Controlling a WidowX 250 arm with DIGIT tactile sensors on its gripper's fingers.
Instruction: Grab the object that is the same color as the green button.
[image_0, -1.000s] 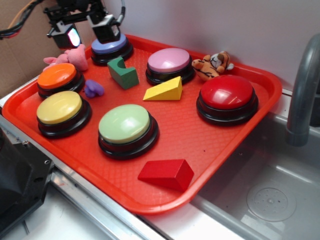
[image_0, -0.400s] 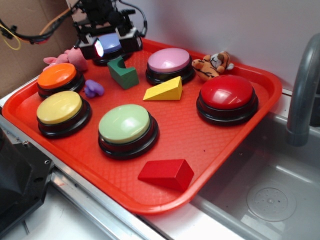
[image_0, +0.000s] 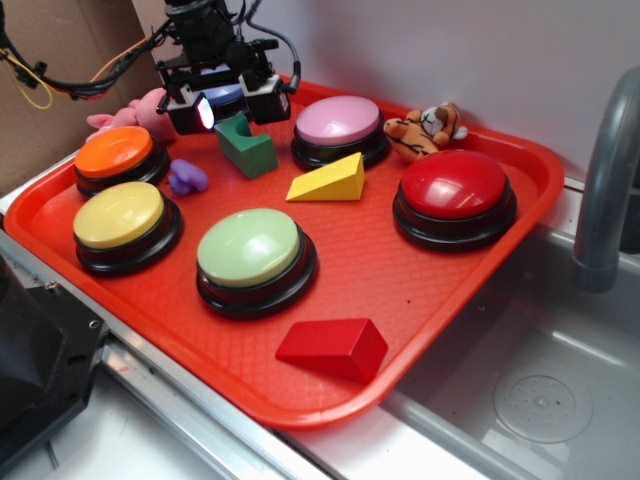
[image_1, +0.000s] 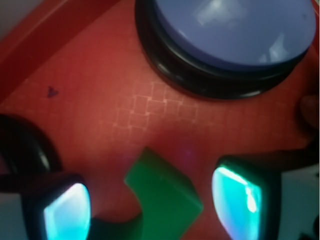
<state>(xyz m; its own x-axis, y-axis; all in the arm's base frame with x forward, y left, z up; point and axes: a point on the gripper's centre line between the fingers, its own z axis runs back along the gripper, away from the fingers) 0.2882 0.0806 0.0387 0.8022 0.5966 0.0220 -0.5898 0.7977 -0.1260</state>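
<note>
The object is a small dark green block (image_0: 246, 146) with a curved notch, lying on the red tray (image_0: 420, 290) between the blue button (image_0: 226, 95) and the pink button (image_0: 337, 122). My gripper (image_0: 231, 108) hangs open just above its far end. In the wrist view the green block (image_1: 167, 195) lies between my two lit fingertips (image_1: 237, 202), which stand apart from it on either side. The pale green button (image_0: 250, 250) sits at the tray's front middle.
Orange button (image_0: 113, 154) and yellow button (image_0: 119, 215) stand at the left, red button (image_0: 455, 190) at the right. A yellow wedge (image_0: 330, 180), red wedge block (image_0: 333, 347), purple toy (image_0: 186, 178), pink toy (image_0: 150, 108) and tiger toy (image_0: 425, 130) lie around. A sink and faucet (image_0: 605, 190) are to the right.
My gripper has moved right and down from the tray's back left corner, past the blue button, to hover over the green block. It stays open.
</note>
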